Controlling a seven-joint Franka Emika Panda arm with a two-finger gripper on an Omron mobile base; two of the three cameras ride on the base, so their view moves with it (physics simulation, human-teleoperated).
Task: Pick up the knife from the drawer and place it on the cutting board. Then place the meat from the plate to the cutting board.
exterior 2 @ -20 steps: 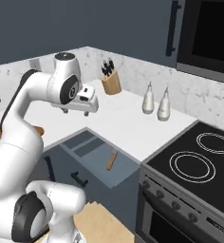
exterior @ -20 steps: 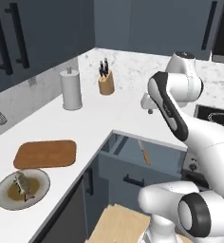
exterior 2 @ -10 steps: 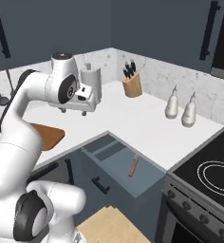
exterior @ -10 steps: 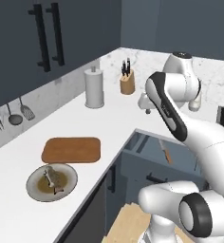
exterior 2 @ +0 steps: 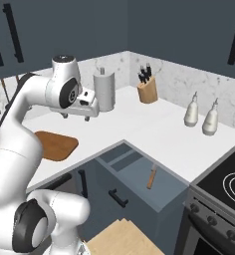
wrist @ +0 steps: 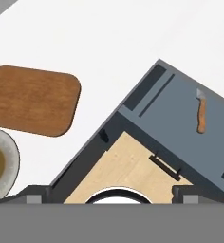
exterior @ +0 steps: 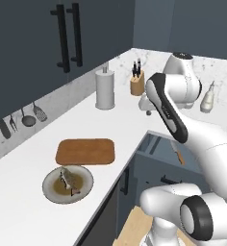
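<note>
The wide blue-grey drawer (exterior 2: 139, 174) stands pulled out, leaving the slim wooden-handled knife (exterior 2: 152, 177) lying flat inside, reachable from above. The two-finger gripper (exterior 2: 92, 110) hangs high over the white counter (exterior 2: 154, 129), spread wide and empty, well short of the knife. The brown wooden cutting board (exterior: 85, 151) lies bare beside the round grey-beige plate (exterior: 52, 190) holding the brownish meat chunk (exterior: 67, 180), apparently ready to receive both.

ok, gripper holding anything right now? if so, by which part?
Nothing is held. The gripper hangs open above the counter, and the knife lies untouched in the open drawer.

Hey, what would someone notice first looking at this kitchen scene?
The white arm with its gripper held high above the counter. Below it, the open drawer with the knife lying inside, and to the left the bare cutting board beside the plate holding the meat.
</note>
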